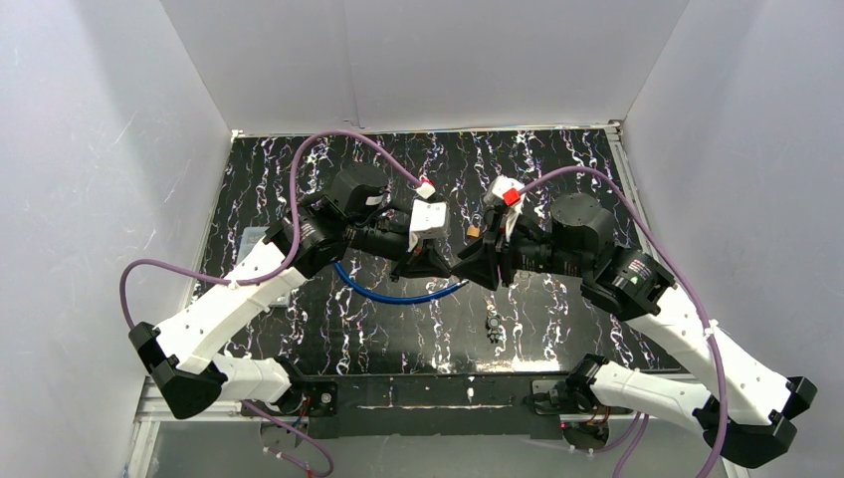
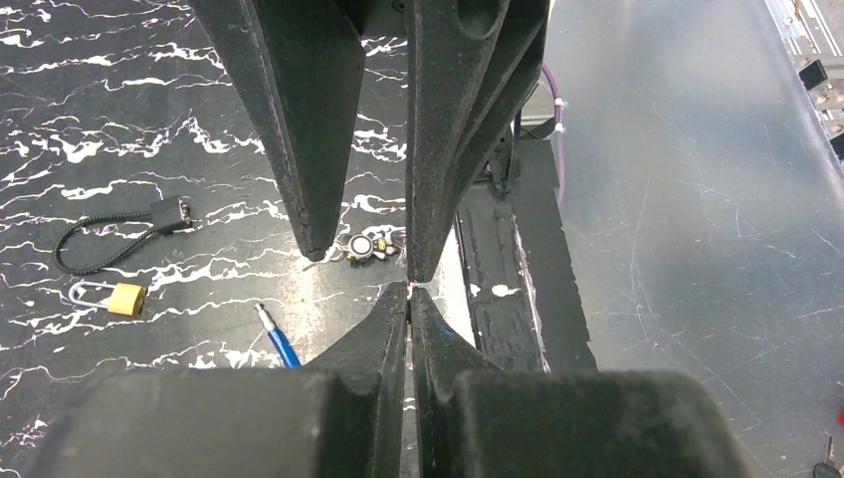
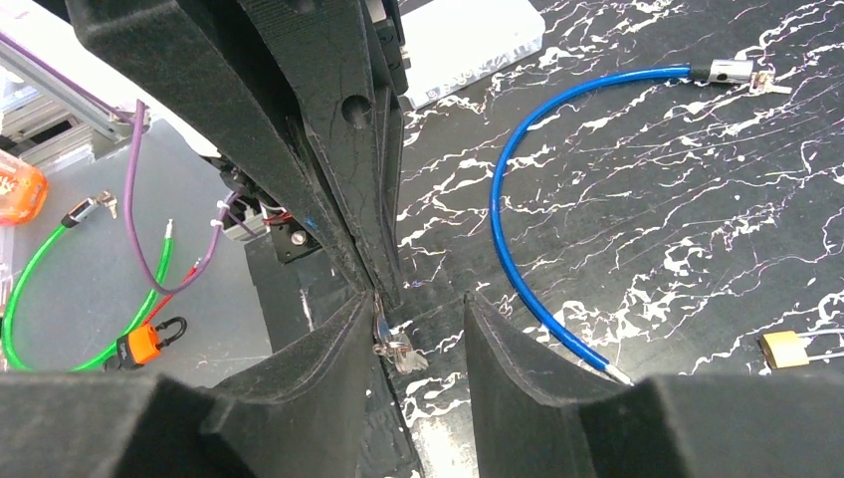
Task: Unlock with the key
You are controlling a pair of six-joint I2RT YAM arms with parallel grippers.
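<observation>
Both grippers meet tip to tip above the middle of the table. My left gripper (image 2: 410, 292) (image 1: 443, 262) is shut on a thin silver key (image 3: 382, 329). The key's ring and a second key (image 3: 403, 357) dangle below its tips. My right gripper (image 3: 418, 299) (image 1: 466, 263) is open. Its left finger (image 3: 338, 339) is right beside the key and its right finger stands apart. A blue cable lock (image 3: 518, 229) (image 1: 398, 293) lies on the table below, with its silver lock head (image 3: 732, 70) at the far end. A small brass padlock (image 3: 786, 349) (image 2: 126, 297) lies nearby.
A black cable lock (image 2: 109, 239) lies beyond the brass padlock. A small dark lock with keys (image 2: 368, 244) (image 1: 493, 326) rests near the table's front edge. Off the table lie a green cable lock (image 3: 50, 269) and an orange padlock (image 3: 144, 346).
</observation>
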